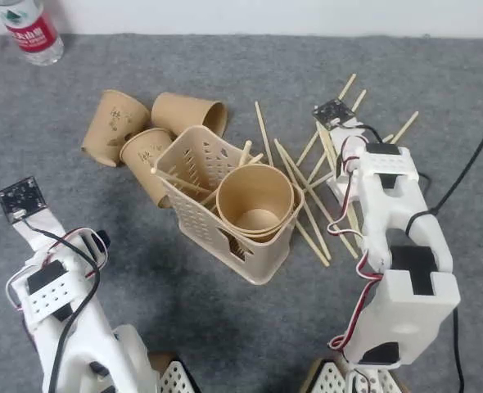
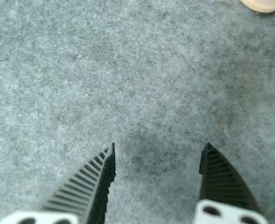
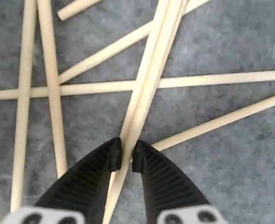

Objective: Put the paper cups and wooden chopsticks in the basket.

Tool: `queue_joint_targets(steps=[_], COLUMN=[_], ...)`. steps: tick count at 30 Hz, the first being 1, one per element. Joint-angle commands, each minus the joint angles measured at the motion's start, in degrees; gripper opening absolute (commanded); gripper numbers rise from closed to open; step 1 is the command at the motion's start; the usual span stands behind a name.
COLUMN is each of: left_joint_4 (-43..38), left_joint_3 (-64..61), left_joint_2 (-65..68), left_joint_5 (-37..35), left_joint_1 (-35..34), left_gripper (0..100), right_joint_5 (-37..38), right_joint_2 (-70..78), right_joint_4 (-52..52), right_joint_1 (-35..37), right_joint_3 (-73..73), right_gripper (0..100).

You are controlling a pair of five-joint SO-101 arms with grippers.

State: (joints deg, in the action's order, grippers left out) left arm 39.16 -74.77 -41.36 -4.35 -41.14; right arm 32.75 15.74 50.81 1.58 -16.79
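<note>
1. Three paper cups (image 1: 147, 155) lie tipped over, bunched just left of the basket (image 1: 196, 214). More nested cups (image 1: 255, 203) stand inside it, though I can't tell how many.
2. Loose wooden chopsticks (image 1: 309, 213) lie criss-crossed on the basket's right, too tangled to count. A few poke out of the basket.
3. The right gripper (image 3: 127, 156) is pinched onto a pair of chopsticks (image 3: 151, 70).
4. The left gripper (image 2: 158, 154) gapes wide over bare carpet (image 2: 128, 70), holding nothing.

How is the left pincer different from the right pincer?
The left pincer is wide open; the right pincer is pinched shut on a pair of chopsticks. The left pincer is over bare grey carpet; the right pincer is over more chopsticks lying crossed. Both are black and ridged.
</note>
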Motion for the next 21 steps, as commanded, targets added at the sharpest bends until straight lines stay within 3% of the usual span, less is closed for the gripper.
queue_joint_targets(steps=[1,21], left_joint_4=[-1.14,-1.14], left_joint_3=[0.31,0.31], left_joint_2=[-1.41,-1.41], left_joint_5=[0.18,0.18], left_joint_1=[0.35,0.35], left_gripper=[28,28], right_joint_5=[0.97,0.53], right_joint_2=[-0.04,-30.11], right_joint_4=[-0.66,11.21], right_joint_1=[-0.22,-0.04], right_joint_3=[1.41,2.64], right_gripper=[0.7,0.7])
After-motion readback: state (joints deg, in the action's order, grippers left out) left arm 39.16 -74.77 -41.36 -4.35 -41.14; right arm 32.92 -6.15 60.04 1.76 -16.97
